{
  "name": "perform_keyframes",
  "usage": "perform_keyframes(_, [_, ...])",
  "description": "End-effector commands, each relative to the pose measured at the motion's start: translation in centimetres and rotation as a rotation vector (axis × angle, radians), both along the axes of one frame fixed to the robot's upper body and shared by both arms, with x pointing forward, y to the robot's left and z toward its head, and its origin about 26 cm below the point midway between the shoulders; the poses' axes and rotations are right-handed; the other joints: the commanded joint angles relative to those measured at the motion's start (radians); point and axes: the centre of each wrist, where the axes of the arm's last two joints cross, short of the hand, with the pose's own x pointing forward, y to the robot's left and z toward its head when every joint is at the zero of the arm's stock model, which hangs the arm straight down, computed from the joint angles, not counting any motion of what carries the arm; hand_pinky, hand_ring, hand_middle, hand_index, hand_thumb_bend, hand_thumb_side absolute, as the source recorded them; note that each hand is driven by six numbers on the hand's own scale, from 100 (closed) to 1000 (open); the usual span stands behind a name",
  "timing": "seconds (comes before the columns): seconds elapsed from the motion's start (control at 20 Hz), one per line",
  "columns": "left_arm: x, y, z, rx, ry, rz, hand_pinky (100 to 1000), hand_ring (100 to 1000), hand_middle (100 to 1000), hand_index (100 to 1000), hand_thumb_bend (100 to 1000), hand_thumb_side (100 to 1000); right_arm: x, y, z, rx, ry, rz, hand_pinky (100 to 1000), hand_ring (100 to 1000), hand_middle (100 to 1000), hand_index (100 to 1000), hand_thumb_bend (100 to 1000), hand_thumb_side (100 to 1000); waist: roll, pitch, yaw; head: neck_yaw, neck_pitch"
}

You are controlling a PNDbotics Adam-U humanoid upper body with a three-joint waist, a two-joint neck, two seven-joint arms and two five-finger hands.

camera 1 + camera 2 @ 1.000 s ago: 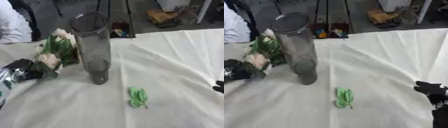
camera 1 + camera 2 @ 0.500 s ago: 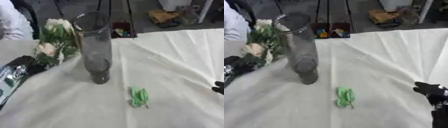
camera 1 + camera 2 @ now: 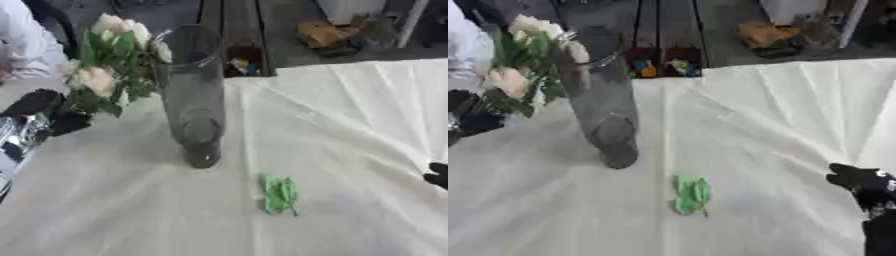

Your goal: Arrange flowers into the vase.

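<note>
item: table under a white cloth (image 3: pixel 350 125), creased in folds fanning toward 2 o'clock

item: tall clear glass vase (image 3: pixel 194 95), standing upright left of centre, base on the cloth, rim at about 11 o'clock of the view. the inside looks smoky; no stems seen in it

item: bunch of flowers (image 3: pixel 109 60), cream and pale peach blooms with green leaves, held up in the air at 10 o'clock. the blooms stand level with the vase rim and just beside it on its left; the nearest white bloom overlaps the rim's edge in the left eye view, whether it touches cannot be told

item: left hand (image 3: pixel 48 112), black, at the left edge at 9 o'clock, below the blooms. it appears closed round the lower end of the bunch; the fingers themselves are blurred, and the stems are hidden behind leaves and hand

item: right hand (image 3: pixel 864 182), black, at the right edge between 3 and 4 o'clock, above the cloth and well apart from vase and flowers. it carries nothing; fingers look curled in, though blur keeps this uncertain

item: small green leaf sprig (image 3: pixel 280 194), lying flat on the cloth at 5 o'clock of the vase base, apart from it and from both hands
</note>
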Motion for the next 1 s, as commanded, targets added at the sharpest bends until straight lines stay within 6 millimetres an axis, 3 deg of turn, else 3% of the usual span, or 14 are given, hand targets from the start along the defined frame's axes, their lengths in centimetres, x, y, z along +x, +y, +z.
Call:
perform_keyframes(0.05, [-1.2, 0.8, 3.3, -0.013, -0.114, 0.020, 100, 100, 100, 100, 100, 793, -0.2, -0.3, 0.6, -0.009, -0.015, 0.001, 718, 745, 559, 608, 100, 1000, 0.000, -0.029, 0.003, 0.000, 0.010])
perform_keyframes(1.0, [-4.0, 0.0, 7.8, -0.357, -0.546, 0.010, 100, 100, 100, 100, 100, 851, -0.4, -0.5, 0.3, 0.003, -0.001, -0.002, 721, 747, 557, 609, 100, 1000, -0.005, -0.040, 0.012, -0.007, 0.009])
